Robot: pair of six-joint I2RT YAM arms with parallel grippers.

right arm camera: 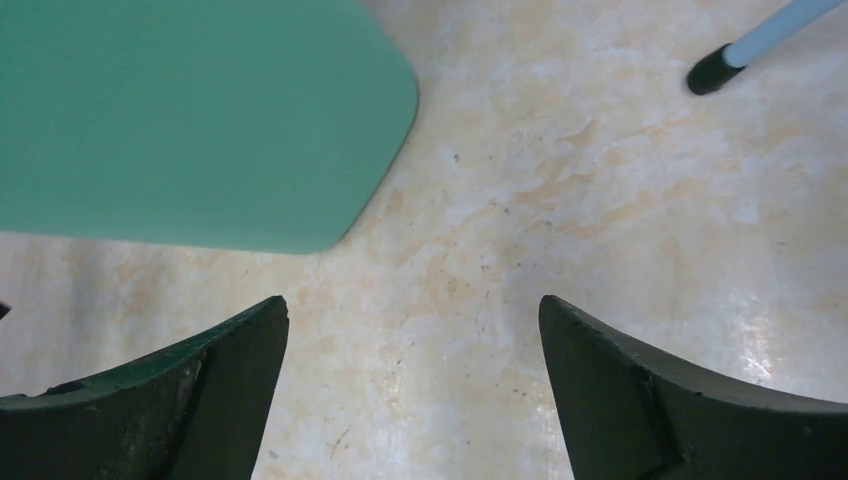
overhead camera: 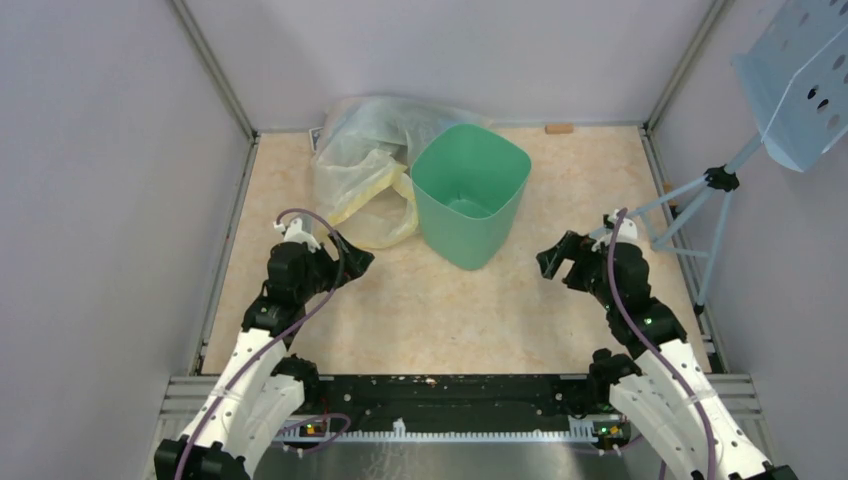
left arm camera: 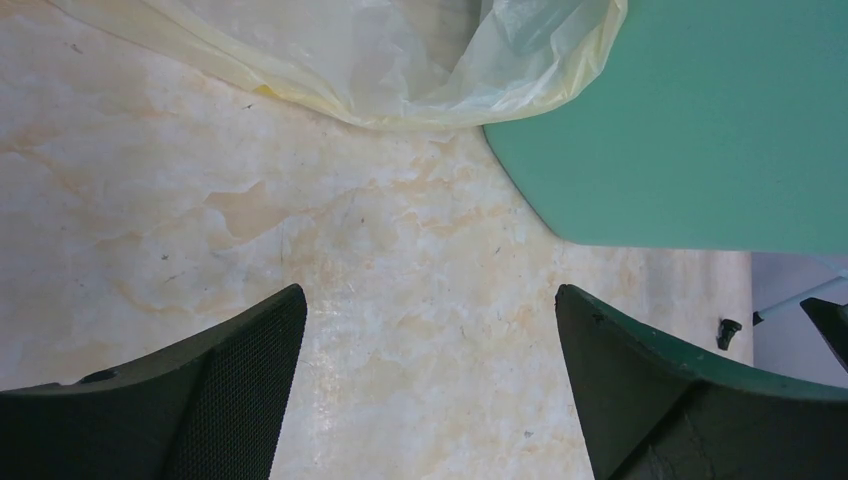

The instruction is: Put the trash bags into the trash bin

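The mint-green trash bin [overhead camera: 462,232] stands upright at the middle back of the table, open and seemingly empty inside. Its side also fills the left wrist view's upper right [left arm camera: 680,120] and the right wrist view's upper left [right arm camera: 180,120]. A pale bluish film [left arm camera: 540,30] lies inside the big clear yellow-tinted trash bag [overhead camera: 365,170] slumped against the bin's left side. My left gripper [overhead camera: 355,262] [left arm camera: 430,295] hovers open over bare table, near the bin's front left. My right gripper [overhead camera: 552,262] [right arm camera: 412,300] hovers open at the bin's front right, with nothing between its fingers.
A tripod [overhead camera: 700,200] with a light-blue perforated panel [overhead camera: 800,80] stands at the right edge; one foot [right arm camera: 712,72] rests near my right gripper. A small wooden block [overhead camera: 559,128] lies by the back wall. Grey walls close in three sides.
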